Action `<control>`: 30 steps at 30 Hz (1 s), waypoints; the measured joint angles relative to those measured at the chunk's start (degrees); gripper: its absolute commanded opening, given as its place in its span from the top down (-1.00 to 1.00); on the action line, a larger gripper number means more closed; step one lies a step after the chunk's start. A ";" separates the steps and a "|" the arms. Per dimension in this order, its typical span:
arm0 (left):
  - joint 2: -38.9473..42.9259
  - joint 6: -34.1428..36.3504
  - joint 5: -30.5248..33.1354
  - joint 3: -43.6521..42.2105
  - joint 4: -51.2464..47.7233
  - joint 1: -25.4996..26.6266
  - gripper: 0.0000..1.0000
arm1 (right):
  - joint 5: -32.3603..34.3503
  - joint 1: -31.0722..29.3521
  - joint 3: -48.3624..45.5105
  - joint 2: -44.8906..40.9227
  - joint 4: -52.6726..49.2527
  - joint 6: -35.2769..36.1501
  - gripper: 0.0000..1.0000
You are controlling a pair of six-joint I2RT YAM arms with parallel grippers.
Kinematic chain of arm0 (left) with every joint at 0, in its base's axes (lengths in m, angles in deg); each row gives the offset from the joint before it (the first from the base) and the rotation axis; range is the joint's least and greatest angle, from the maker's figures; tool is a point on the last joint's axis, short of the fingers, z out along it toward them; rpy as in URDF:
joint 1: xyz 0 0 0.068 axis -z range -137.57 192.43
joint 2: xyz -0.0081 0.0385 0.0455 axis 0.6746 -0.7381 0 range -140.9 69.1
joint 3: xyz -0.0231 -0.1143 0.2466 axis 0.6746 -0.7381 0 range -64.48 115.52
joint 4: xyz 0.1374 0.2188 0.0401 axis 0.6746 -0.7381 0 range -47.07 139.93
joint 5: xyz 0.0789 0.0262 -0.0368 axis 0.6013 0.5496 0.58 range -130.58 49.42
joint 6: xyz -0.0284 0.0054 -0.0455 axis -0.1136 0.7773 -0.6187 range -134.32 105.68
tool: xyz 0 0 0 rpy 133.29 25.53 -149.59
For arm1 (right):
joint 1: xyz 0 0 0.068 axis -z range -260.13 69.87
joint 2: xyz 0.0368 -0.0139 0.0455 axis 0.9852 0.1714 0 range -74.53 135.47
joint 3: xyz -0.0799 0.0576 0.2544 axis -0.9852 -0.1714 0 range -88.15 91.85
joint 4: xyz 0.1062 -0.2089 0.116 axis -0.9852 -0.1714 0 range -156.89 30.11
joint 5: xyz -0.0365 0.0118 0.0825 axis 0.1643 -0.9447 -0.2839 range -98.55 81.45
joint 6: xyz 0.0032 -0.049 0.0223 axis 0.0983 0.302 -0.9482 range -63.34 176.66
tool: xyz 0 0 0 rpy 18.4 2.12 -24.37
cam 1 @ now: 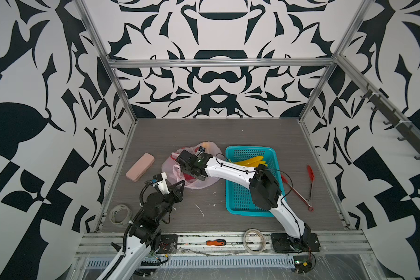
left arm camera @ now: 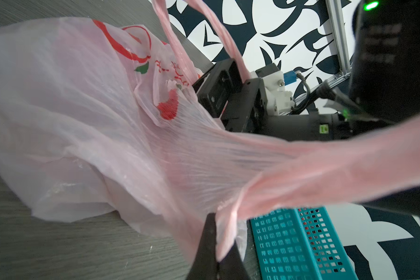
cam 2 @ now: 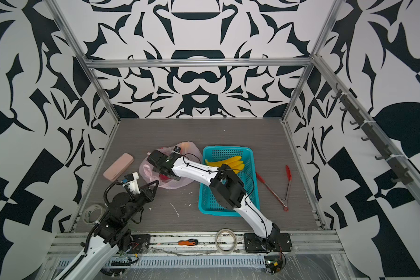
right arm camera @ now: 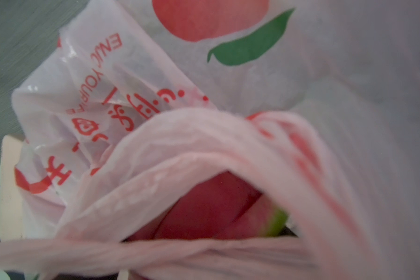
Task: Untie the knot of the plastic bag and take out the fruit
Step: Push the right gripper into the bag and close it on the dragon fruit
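Even, soft light in both top views — faint shadows on the table (cam 1: 204,135), lines bending toward the edges. Right wrist view: the bag (right arm camera: 131,97) sits close, blurred; in the left wrist view its handle (left arm camera: 349,164) smears.

A teal perforated basket (cam 1: 240,201) sits on the grey wood-grain bench (cam 1: 204,131), right of centre. Red-tipped tongs (cam 1: 310,172) lie just to its right, spread open. A pink oblong case (cam 1: 140,167) lies well to the left. One clear tape roll (cam 1: 120,206) rests at the front-left corner. Another tape roll (cam 1: 245,241) and an orange-and-black screwdriver (cam 1: 215,242) lie on the front rail.
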 measured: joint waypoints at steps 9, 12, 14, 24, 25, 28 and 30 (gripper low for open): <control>-0.11 0.00 -0.02 0.00 0.20 0.00 1.00 | -0.02 0.07 0.33 0.44 0.00 -1.03 -0.80; -0.22 0.02 -0.02 0.00 0.24 0.00 1.00 | -0.02 0.09 0.33 0.46 0.07 -1.25 -0.78; -0.37 0.02 -0.02 0.00 0.26 0.00 1.00 | -0.04 0.13 0.33 0.46 0.09 -1.31 -0.76; -0.98 0.07 0.15 0.00 1.03 0.00 1.00 | 0.00 0.20 -0.26 0.46 1.31 -2.10 -0.39; -1.16 0.09 0.22 0.00 1.11 0.00 1.00 | 0.02 0.20 -0.39 0.44 1.57 -2.12 -0.34; -1.77 0.15 0.26 0.00 1.18 0.00 1.00 | 0.02 0.22 -1.42 0.07 2.95 -2.12 -0.13; -2.21 0.22 0.31 0.00 1.36 0.00 1.00 | 0.00 0.26 -2.38 -0.35 4.09 -2.12 0.06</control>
